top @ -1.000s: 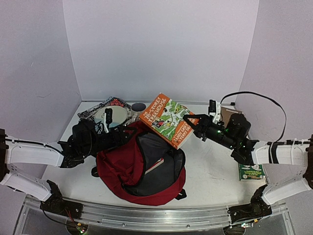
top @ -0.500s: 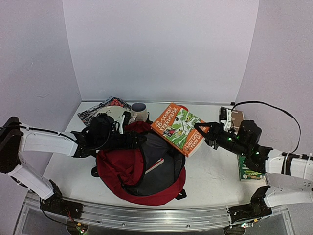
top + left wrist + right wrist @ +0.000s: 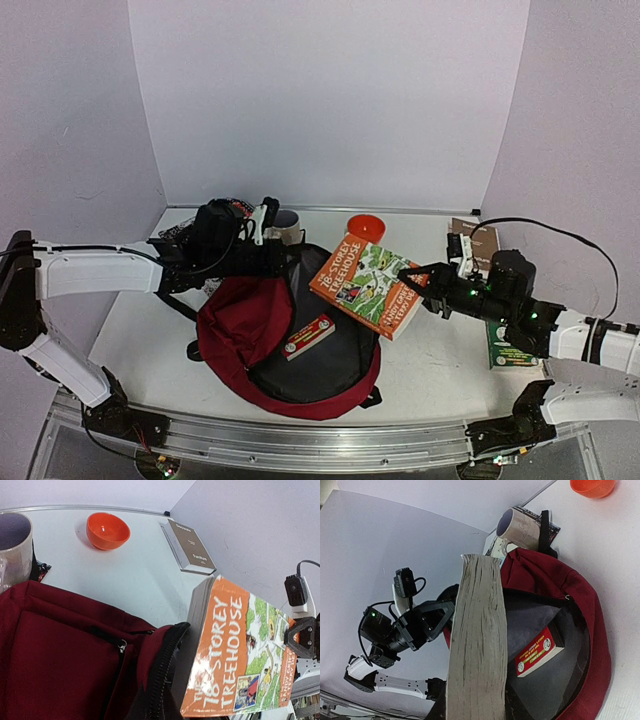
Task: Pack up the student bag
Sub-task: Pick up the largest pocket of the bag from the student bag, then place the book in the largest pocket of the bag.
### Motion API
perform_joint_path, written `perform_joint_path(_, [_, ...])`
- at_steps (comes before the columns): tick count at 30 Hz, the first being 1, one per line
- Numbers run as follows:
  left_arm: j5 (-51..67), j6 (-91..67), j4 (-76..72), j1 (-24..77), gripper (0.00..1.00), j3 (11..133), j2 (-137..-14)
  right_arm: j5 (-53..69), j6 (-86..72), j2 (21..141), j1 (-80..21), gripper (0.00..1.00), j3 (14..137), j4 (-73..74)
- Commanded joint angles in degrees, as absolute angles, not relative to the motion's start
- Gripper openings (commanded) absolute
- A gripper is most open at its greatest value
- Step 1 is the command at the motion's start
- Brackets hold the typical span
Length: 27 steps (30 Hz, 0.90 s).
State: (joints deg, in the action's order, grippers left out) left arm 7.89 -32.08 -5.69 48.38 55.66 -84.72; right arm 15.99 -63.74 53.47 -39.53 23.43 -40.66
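The student bag [image 3: 235, 325], dark red with grey lining, lies open in the middle of the table. A small red book [image 3: 308, 335] lies inside it. My left gripper [image 3: 283, 262] is shut on the bag's zipped rim [image 3: 165, 665] at the far side of the opening and holds it up. In my right gripper [image 3: 412, 278], shut on its right edge, an orange and green Treehouse book [image 3: 368, 285] hangs tilted over the bag's right rim. The right wrist view shows that book's page edge [image 3: 477, 645] upright beside the grey opening [image 3: 540, 615].
An orange bowl [image 3: 365, 225] and a white mug [image 3: 285, 222] stand behind the bag. A brown book [image 3: 475, 238] lies at the back right, a green book [image 3: 515, 350] at the right edge, and a patterned magazine [image 3: 225, 212] at the back left.
My left gripper moved right to the bag's far rim and shut on it, lifting the opening wider. My right gripper brought the Treehouse book lower and rightward, uncovering the orange bowl.
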Motion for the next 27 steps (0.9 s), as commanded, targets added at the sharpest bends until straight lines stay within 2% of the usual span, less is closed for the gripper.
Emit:
perform_joint_path(1, [3.19, -30.71, -5.2, 48.25, 0.0, 61.33, -82.57, 21.42, -65.05, 52.63, -39.49, 0.0, 24.52, -46.75])
perform_joint_path(16, [3.53, -35.96, -6.31, 48.24, 0.0, 69.42, -85.69, 27.36, -67.72, 57.78, -39.54, 0.0, 22.15, -50.13])
perform_joint_path(27, [9.8, -40.02, -8.85, 48.25, 0.0, 68.83, -85.84, 23.68, -70.66, 70.19, -43.07, 0.0, 24.72, -59.03])
